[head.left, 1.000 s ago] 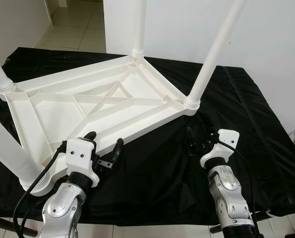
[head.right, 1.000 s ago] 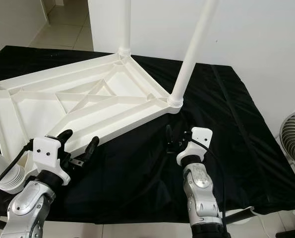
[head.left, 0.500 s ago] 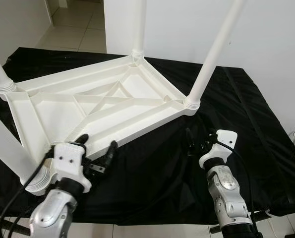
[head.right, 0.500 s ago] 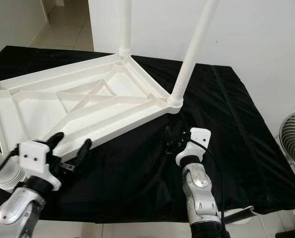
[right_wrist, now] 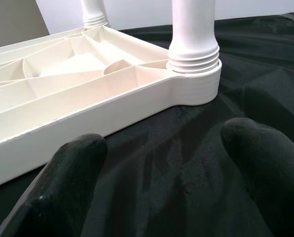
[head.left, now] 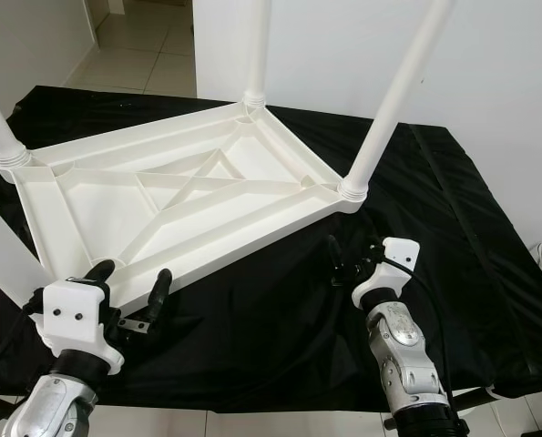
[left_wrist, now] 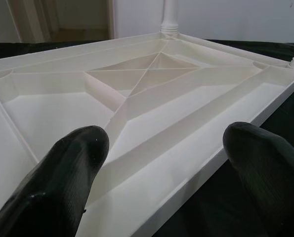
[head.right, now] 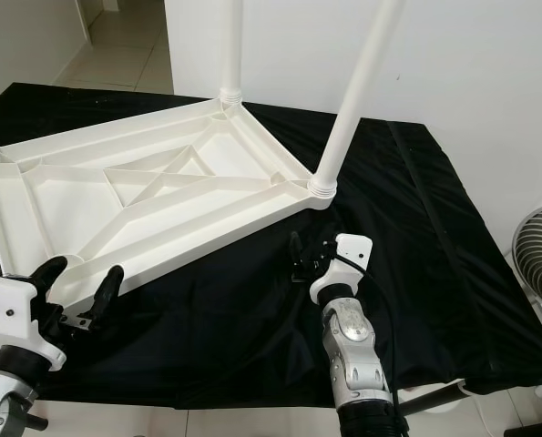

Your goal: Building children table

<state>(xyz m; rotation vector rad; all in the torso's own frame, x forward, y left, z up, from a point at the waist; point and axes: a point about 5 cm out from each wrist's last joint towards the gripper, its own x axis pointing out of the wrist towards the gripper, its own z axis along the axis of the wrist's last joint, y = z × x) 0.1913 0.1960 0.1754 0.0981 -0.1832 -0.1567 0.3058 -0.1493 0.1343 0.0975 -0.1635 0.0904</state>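
A white plastic children's table [head.left: 189, 196] lies upside down on a black cloth [head.left: 434, 209], its ribbed underside facing up and white legs [head.left: 393, 96] rising from the corner sockets. The left gripper [head.left: 129, 293] hovers at the table's near edge with its two black fingers [left_wrist: 67, 177] spread wide and nothing between them, one over the rim and one over the cloth. The right gripper [head.left: 351, 262] sits over the cloth just short of the near right corner leg, fingers also wide apart and empty
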